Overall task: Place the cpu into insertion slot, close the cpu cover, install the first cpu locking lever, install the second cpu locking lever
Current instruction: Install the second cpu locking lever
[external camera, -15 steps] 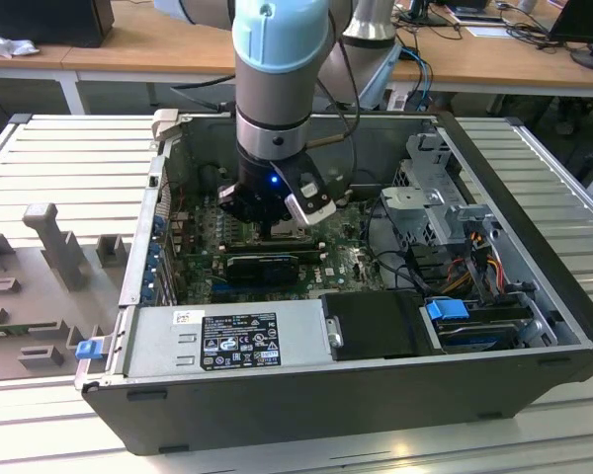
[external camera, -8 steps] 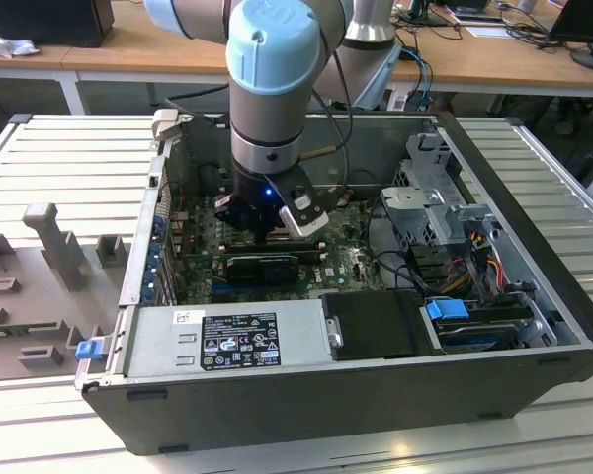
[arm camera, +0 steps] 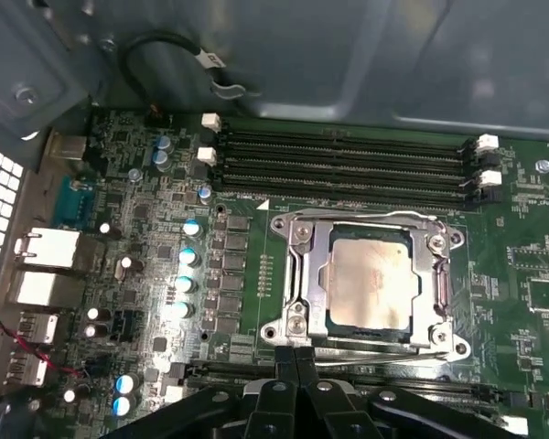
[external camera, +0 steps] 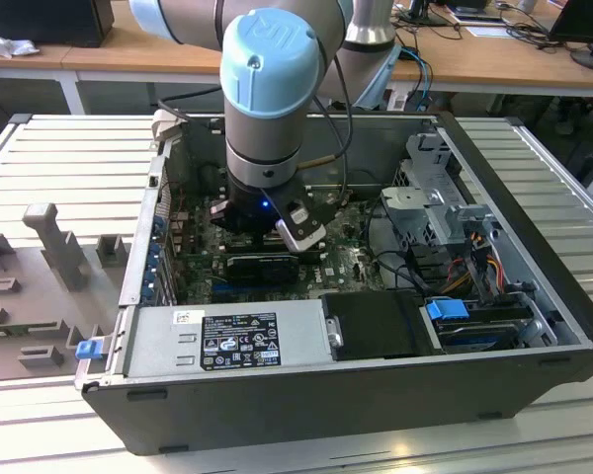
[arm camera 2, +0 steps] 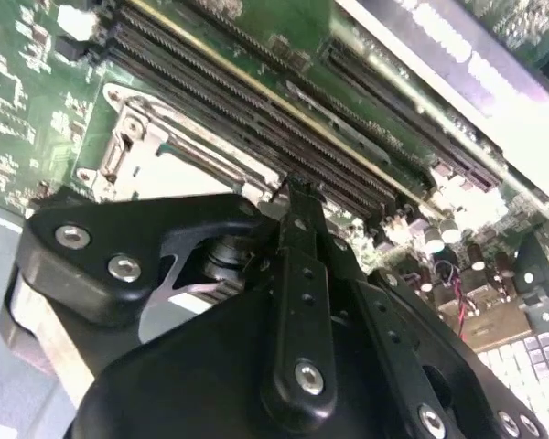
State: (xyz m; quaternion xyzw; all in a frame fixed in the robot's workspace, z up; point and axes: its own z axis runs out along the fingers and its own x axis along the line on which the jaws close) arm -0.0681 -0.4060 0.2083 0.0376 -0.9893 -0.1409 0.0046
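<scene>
- the cpu (arm camera: pixel 366 282) lies flat in the insertion slot (arm camera: pixel 325 322), with the cpu cover (arm camera: pixel 435 283) folded down around it, near the middle of the motherboard (arm camera: pixel 256 197) in the first wrist view.
- the gripper (arm camera: pixel 296 358) hangs just beside the socket's near edge, fingers pressed together, holding nothing.
- judged step: the locking levers; the levers look seated, though i cannot tell for sure.
- any next move calls for a careful push on the thin lever wire (arm camera: pixel 366 216) without touching the memory slots (arm camera: pixel 348 155).
</scene>
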